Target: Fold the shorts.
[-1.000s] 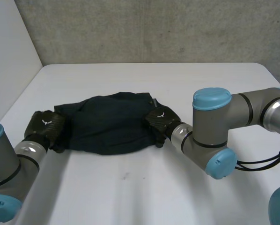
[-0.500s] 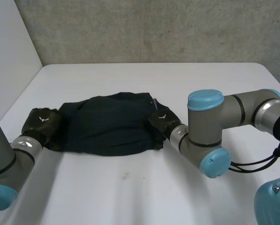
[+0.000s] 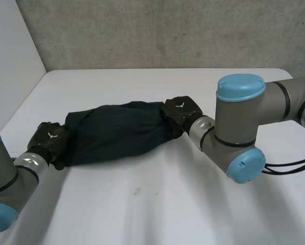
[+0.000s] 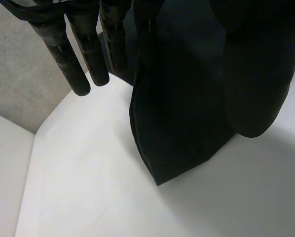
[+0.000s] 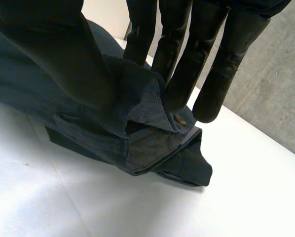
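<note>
The dark navy shorts [image 3: 117, 132] lie bunched in a long roll across the middle of the white table [image 3: 157, 204]. My right hand [image 3: 179, 109] is at their right end, thumb and straight fingers pinching a folded edge of the shorts [image 5: 152, 148]; that hand [image 5: 54, 59] holds the end a little above the table. My left hand [image 3: 49, 139] rests at the left end. Its fingers [image 4: 71, 64] are straight and mostly clear of the cloth, while the thumb sits over the shorts [image 4: 187, 123], whose corner lies on the table.
A grey wall [image 3: 168, 30] runs along the table's back edge and a white panel [image 3: 9, 61] stands at the left. My right arm's elbow [image 3: 239, 132] hangs over the right half of the table.
My right hand has shut on the right end of the shorts and drawn it up and back. The shorts have bunched narrower. My left hand's fingers have loosened slightly.
</note>
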Robot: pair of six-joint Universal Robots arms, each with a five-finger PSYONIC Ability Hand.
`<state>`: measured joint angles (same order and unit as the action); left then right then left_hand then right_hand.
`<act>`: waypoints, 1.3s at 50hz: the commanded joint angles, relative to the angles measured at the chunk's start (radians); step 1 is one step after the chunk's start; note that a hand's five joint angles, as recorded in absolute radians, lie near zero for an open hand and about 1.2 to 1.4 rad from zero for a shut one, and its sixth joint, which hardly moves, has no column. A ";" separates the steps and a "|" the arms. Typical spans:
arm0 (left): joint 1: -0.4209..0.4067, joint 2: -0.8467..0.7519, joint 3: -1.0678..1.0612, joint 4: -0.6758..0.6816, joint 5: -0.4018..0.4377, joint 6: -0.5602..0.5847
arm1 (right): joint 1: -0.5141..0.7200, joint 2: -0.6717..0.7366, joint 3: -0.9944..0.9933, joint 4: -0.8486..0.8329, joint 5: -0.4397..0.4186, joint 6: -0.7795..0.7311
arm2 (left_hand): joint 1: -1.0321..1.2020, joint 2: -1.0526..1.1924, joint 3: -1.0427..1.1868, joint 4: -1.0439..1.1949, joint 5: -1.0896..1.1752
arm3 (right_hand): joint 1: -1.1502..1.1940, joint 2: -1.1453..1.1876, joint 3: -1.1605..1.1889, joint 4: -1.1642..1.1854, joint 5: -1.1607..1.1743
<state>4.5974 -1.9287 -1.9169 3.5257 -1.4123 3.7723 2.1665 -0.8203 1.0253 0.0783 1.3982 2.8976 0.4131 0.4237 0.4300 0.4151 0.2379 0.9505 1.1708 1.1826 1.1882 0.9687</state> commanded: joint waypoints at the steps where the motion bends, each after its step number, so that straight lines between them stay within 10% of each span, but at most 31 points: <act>1: 0.000 -0.010 0.007 -0.001 0.016 0.000 | -0.007 -0.017 0.025 0.001 -0.002 0.067 | 0.044 0.033 0.027 0.042 0.045 | 0.446 0.225 0.214 0.208 0.253; 29: -0.012 -0.115 0.101 -0.001 0.018 0.000 | -0.008 -0.042 0.053 -0.005 0.004 0.097 | 0.208 0.198 0.191 0.206 0.209 | 0.446 0.225 0.214 0.208 0.253; 48: -0.037 -0.170 0.150 -0.044 0.018 0.001 | -0.023 -0.046 0.058 0.000 -0.004 0.095 | 0.983 0.973 0.966 0.981 0.984 | 0.446 0.225 0.214 0.208 0.253; 65: -0.063 0.280 0.110 -0.198 0.104 -0.316 | -0.102 -0.327 0.119 0.050 -0.004 -0.014 | 0.796 0.785 0.779 0.794 0.796 | 0.446 0.225 0.214 0.208 0.253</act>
<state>4.5373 -1.8201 -1.7764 3.3743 -1.3693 3.6246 2.0963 -1.0463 1.1156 0.0837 1.3933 2.9623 1.1308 1.1456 1.1434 1.1472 0.9712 0.9509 1.1707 1.1858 1.1926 0.9775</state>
